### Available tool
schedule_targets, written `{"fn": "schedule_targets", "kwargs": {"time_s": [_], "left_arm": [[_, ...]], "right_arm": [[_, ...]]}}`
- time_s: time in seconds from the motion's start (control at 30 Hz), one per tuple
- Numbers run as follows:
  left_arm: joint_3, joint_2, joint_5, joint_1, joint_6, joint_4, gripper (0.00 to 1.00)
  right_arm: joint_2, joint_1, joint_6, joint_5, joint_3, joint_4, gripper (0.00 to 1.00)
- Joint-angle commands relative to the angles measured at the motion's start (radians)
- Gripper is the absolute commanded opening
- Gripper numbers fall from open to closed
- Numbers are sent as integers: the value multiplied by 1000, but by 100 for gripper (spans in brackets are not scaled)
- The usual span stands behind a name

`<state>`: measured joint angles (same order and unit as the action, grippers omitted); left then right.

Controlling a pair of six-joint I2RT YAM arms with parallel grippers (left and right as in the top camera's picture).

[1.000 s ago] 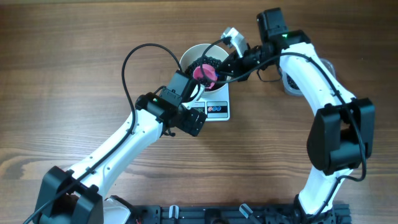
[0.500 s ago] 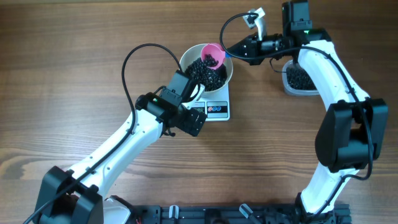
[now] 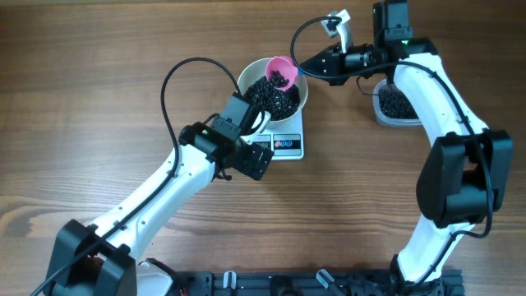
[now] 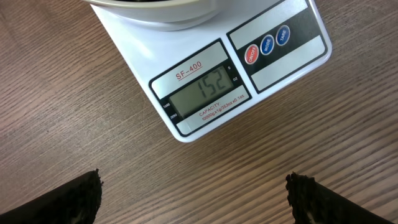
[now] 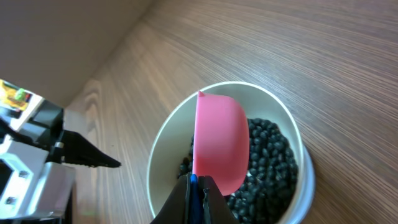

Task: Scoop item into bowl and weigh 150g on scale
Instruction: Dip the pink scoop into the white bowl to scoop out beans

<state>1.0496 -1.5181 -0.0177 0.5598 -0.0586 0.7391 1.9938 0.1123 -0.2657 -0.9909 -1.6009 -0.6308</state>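
The white bowl [image 3: 247, 76] stands on the white scale [image 3: 288, 145] and holds a heap of black beads [image 3: 271, 99]. In the left wrist view the scale [image 4: 273, 74] shows 152 on its display, with the bowl's underside [image 4: 155, 9] at the top edge. My right gripper [image 3: 306, 67] is shut on the blue handle of a pink scoop [image 3: 282, 72] held over the bowl's far right rim. In the right wrist view the scoop [image 5: 217, 140] hangs above the beads [image 5: 273, 155] inside the bowl [image 5: 160, 152], the right gripper [image 5: 198, 194] clamping its handle. My left gripper [image 4: 199, 202] is open, low over bare wood in front of the scale.
A clear tub [image 3: 398, 104] with more black beads sits at the right, partly under the right arm. The left arm [image 3: 164, 193] stretches diagonally from the near left to the scale. A black cable [image 3: 177, 74] loops left of the bowl.
The right arm pulled back toward the right, carrying the scoop from over the bowl's middle to its far right rim, and is still moving. The left arm has not moved.
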Motion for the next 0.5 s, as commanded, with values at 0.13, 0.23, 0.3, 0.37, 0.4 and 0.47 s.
{"fn": "schedule_targets", "kwargs": {"time_s": [0.13,0.23,0.3,0.37,0.4,0.47], "left_arm": [[-5,17,5,-7,-12,-3,100],[-5,17,5,-7,-12,-3,100],[-5,16,5,-7,-12,-3,100],[-5,17,5,-7,-12,-3,100],[-5,17,5,-7,-12,-3,100],[-5,16,5,-7,-12,-3,100]], "right_arm": [[13,82,-128,270,6,-11,4],[13,92,-128,300,6,-2,4],[13,92,-128,300,6,6,4],[13,92,-128,300,6,14,4],[14,92,-128,301,6,19,4],[26,93,-127,315,6,41,4]]}}
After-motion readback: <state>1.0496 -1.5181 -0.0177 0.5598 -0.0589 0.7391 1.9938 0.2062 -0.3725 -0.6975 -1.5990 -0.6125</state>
